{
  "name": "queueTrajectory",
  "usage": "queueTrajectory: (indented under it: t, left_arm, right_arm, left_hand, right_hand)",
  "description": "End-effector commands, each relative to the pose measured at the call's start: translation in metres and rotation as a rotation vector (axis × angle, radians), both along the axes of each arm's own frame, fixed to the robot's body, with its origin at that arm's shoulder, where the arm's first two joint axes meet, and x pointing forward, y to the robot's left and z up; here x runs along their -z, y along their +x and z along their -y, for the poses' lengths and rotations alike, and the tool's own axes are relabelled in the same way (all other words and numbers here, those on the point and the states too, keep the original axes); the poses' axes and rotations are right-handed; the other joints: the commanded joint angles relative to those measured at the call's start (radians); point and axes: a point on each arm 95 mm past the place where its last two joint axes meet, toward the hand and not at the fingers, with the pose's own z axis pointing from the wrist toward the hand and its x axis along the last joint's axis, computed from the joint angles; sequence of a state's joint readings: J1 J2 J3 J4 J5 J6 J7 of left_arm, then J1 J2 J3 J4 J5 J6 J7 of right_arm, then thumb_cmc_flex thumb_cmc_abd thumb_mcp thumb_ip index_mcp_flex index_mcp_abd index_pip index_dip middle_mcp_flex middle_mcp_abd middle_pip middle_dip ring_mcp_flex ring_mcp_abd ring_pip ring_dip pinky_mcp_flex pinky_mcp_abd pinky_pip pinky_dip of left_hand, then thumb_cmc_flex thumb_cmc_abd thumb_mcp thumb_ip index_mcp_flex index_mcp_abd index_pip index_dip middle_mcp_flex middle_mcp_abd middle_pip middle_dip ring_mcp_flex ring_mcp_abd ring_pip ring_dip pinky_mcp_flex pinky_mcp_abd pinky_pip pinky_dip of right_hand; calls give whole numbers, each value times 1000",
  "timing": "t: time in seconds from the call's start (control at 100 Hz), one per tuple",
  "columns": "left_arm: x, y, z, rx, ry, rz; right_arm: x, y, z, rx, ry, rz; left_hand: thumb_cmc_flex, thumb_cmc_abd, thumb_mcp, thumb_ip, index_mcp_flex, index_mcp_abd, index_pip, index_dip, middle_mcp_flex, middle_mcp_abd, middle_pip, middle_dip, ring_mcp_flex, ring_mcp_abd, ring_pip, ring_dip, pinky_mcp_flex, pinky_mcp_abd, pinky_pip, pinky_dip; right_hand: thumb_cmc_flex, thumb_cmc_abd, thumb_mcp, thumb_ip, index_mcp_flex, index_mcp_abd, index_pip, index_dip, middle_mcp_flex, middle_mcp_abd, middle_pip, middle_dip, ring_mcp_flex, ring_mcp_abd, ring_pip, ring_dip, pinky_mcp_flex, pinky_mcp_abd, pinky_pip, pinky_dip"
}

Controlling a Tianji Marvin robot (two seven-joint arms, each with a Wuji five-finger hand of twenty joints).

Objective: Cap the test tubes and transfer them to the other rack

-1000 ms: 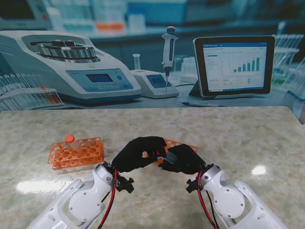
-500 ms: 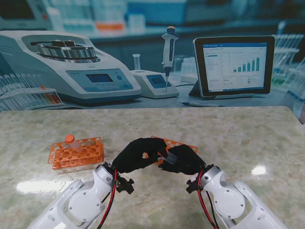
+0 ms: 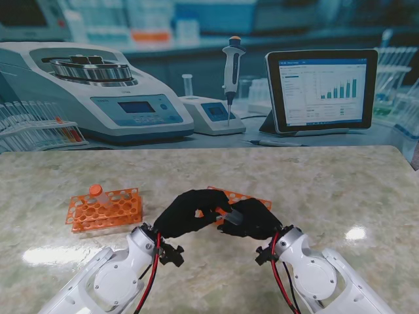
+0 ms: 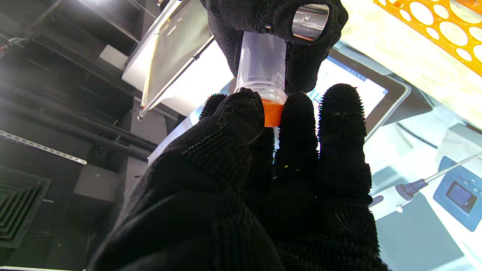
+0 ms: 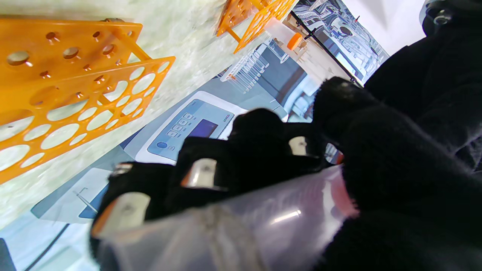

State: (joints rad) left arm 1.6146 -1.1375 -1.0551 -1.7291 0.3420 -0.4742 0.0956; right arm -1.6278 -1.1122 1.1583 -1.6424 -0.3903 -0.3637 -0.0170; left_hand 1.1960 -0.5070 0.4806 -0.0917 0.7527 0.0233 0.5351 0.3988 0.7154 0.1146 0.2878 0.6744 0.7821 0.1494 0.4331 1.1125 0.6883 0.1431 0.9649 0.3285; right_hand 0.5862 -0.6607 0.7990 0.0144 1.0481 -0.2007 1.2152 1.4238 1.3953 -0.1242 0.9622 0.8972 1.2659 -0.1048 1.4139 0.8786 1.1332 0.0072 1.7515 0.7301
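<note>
Capped tube (image 3: 97, 190) in left rack (image 3: 105, 210).

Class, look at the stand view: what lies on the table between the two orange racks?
Nothing stands between the left rack and right rack except bare marble table and the left hand.

The left hand (image 3: 190, 212) and right hand (image 3: 252, 219) are seen meeting over the marbled surface (image 3: 327, 190), closed together on a clear tube (image 3: 234, 214). An orange rack (image 3: 105, 209) with one capped tube (image 3: 98, 193) is set to the left; a second rack (image 3: 245, 197) is partly hidden behind the hands.
</note>
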Motion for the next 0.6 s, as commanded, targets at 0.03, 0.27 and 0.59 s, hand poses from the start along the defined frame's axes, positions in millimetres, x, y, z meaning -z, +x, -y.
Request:
queueTrajectory:
  t: [0.03,0.27,0.59]
  left_arm:
    - [1,-4,-1,5,6,-2]
    - [2,-5,-5,-1,8,3]
    - [3,-6,-6,-6,5,-5]
  right_arm:
    - [-2,-2,-5,-5,9,-1]
    - [-2,-1,-3,7,10,2]
    - [-3,-1,-1,15,12,7]
  left_hand:
    - [95,13,-3,14,-19,21,-1,0,16,6,10,21,21,-29,-7,-19,14,-15,-16,33]
    - [95,20,-17,20,-22,19,5,5,18,6,7,37,18,-29,5,-34,15,-18,-17,36]
    - [95,58,-72,38,-27,17,-1,3,15,7,-5,52,9,-28,18,-47,13,-32,-34,70]
  right_hand:
    - [53,12,-3,-15,49,-65,68,43,45,20,-4,15,61,-189,182,48,59,-58,202,20]
    - [53,12,-4,-15,49,-65,68,43,45,20,-5,16,61,-189,182,48,59,-58,202,20]
    - [53,12,-4,-15,49,-65,68,43,45,19,-5,16,61,-189,182,48,59,-58,202,20]
